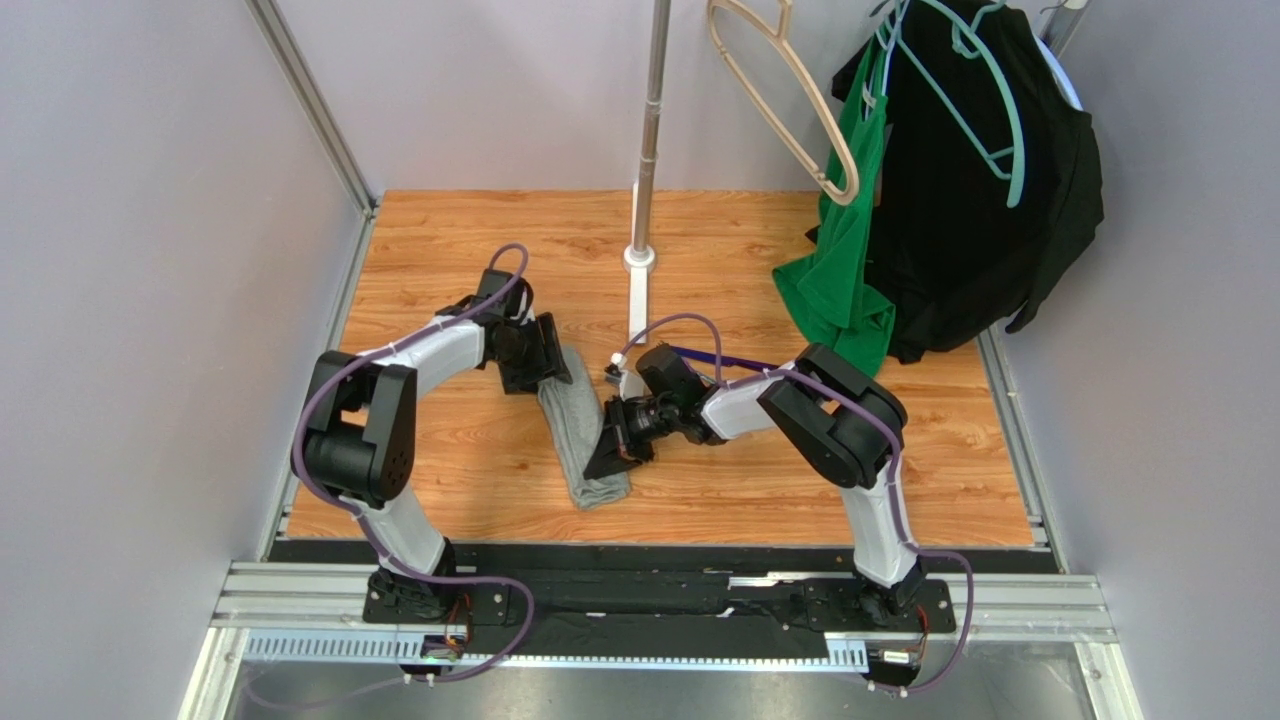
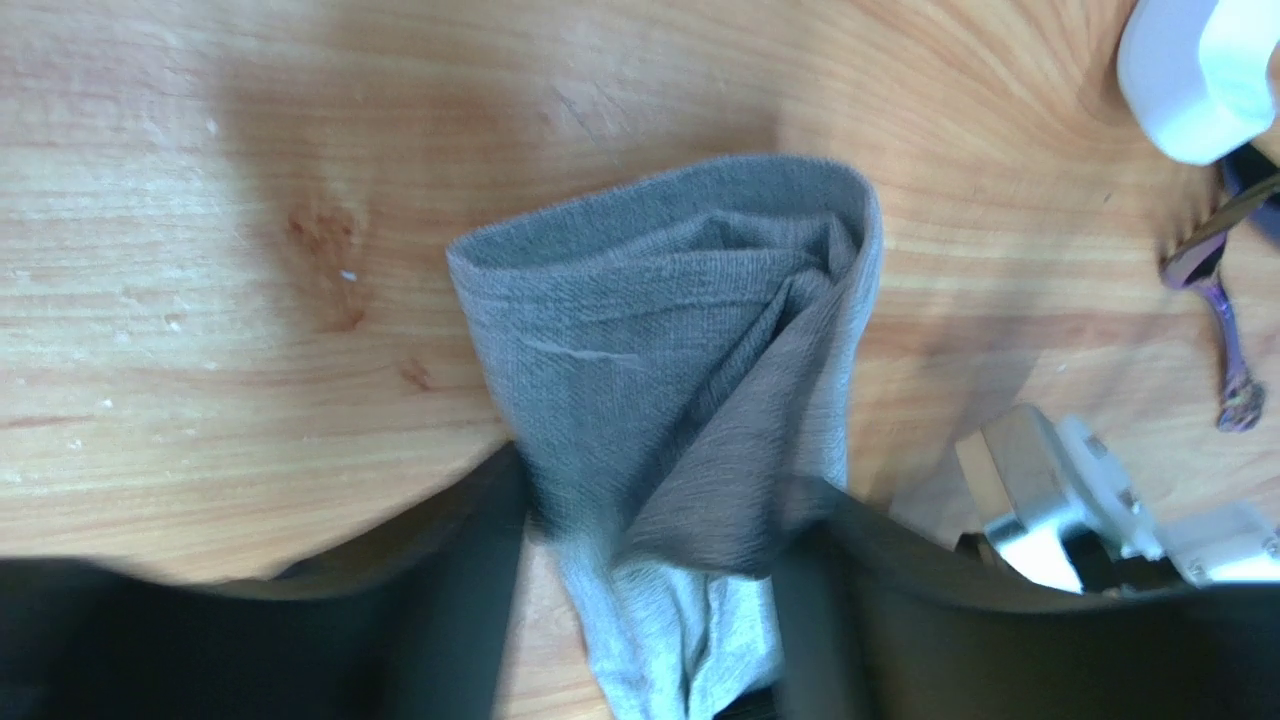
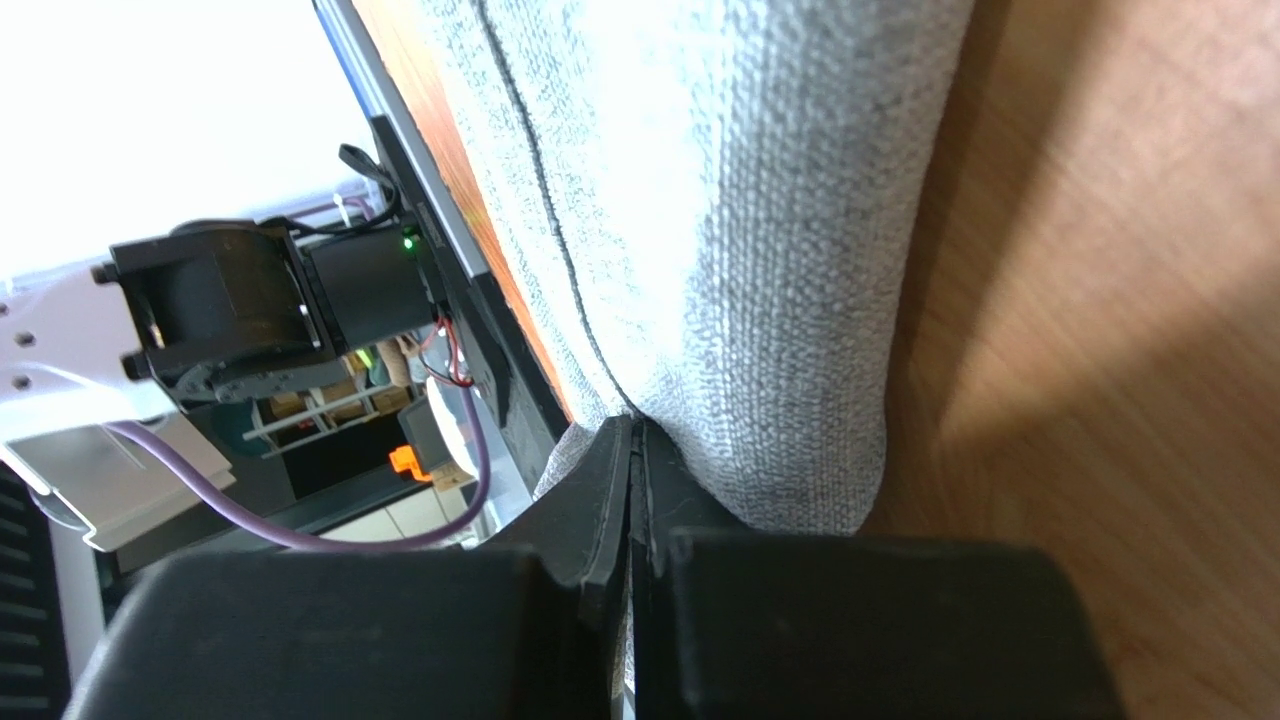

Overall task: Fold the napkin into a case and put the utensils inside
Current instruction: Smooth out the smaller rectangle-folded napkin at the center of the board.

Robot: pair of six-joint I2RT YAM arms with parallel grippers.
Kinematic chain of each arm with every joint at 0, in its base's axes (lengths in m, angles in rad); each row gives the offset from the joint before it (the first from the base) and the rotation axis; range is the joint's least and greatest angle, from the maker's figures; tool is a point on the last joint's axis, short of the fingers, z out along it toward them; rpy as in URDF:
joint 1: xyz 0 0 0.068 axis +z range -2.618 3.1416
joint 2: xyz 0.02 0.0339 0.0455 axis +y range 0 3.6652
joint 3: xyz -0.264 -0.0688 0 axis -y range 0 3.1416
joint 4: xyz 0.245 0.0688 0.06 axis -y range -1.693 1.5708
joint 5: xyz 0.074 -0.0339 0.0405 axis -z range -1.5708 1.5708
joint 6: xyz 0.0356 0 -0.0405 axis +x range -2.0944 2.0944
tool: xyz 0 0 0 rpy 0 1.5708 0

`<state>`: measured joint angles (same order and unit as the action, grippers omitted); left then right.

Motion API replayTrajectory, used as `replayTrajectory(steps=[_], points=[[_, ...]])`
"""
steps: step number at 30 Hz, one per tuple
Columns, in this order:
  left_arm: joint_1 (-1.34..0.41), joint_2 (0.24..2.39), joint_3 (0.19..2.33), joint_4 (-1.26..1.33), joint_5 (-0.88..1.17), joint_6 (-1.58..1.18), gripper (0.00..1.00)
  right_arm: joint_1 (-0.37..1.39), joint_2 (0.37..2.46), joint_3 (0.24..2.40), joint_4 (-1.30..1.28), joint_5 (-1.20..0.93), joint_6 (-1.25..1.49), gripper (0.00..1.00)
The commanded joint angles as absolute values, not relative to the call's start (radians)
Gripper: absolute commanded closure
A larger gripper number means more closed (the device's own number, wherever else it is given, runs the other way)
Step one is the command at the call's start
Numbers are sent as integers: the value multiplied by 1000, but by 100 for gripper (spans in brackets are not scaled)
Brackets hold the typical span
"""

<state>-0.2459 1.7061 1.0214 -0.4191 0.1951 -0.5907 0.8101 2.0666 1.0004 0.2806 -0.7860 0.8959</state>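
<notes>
We log the grey case (image 1: 577,428) as a long, narrow, layered strip flat on the wooden table (image 1: 436,255), with one gripper at each end. Left gripper (image 2: 661,480): its fingers (image 2: 451,578) stand part-way apart on either side of the strip's far end. The cloth narrows and bunches between them, touching both, so it looks squeezed (beyond the tips the layers gape like a pouch mouth). Right gripper (image 3: 631,443): fingers pressed together with barely a slit, nipping a fold at the strip's near end; the rest of the cloth spreads beyond the tips. Something purplish shows out past the left gripper's right-hand finger, apart from the cloth.
</notes>
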Motion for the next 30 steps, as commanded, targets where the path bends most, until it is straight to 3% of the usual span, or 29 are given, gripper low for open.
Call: replayTrajectory(steps=[1,3,6,7,13,19,30], points=[[-204,1726,1048,-373,236,-554,57,813,2045,931,192,-726,784,100],[-201,1718,1036,-342,233,-551,67,813,2043,914,187,-719,770,100],[-202,1723,1039,-334,250,-551,98,811,2031,899,178,-719,752,100],[-202,1726,1037,-331,264,-554,100,813,2028,910,132,-716,726,100],[-201,1730,1022,-296,285,-568,100,815,1931,1035,-85,-690,640,100],[-201,1730,997,-249,287,-607,100,827,1950,1101,-103,-718,647,98],[-193,1739,974,-187,285,-689,100,812,1996,907,-98,-598,542,100]])
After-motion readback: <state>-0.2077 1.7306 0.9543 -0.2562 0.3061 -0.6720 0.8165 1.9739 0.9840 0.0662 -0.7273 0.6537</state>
